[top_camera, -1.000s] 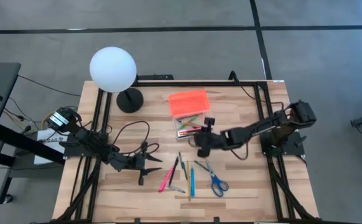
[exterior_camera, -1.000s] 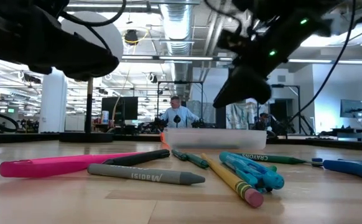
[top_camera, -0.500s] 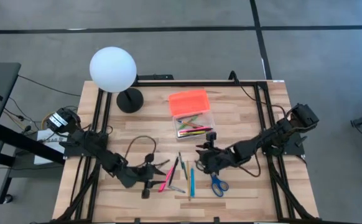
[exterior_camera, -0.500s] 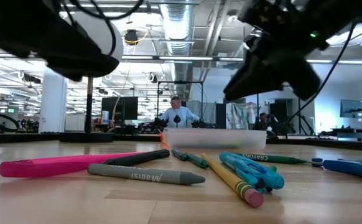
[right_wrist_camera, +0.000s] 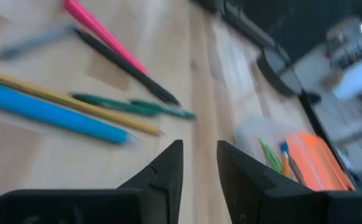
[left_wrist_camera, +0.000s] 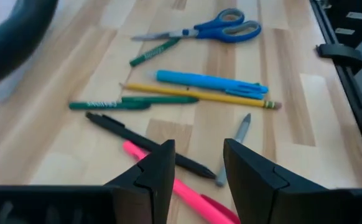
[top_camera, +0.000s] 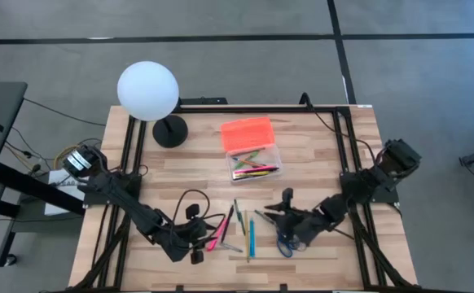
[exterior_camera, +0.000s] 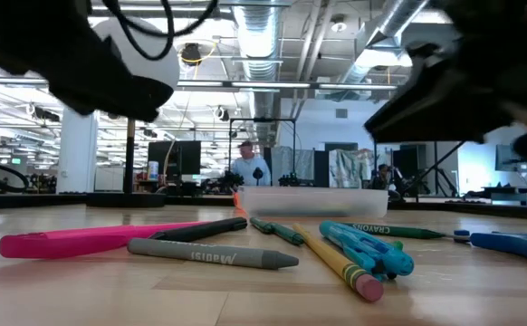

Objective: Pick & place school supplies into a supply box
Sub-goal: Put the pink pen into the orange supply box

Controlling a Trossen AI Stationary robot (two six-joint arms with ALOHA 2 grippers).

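Observation:
Loose school supplies lie flat on the wooden table near its front edge: a pink marker, a black pen, a yellow pencil, a blue pen, green crayons and blue-handled scissors. The supply box, clear with its orange lid open at the far side, holds several pens. My left gripper hovers open just left of the pink marker, whose end shows below its fingers. My right gripper hovers open beside the scissors, nothing between its fingers.
A white globe lamp on a black base stands at the far left. Black frame rails run along both table sides, and a cable loops near the left arm. A person stands in the room beyond.
My right gripper has swung from beside the supply box toward the table's near edge, ending by the scissors. My left gripper has moved toward the near edge and right, up to the pink marker, rolling as it went. Neither has shut or taken hold; the supplies lie unmoved.

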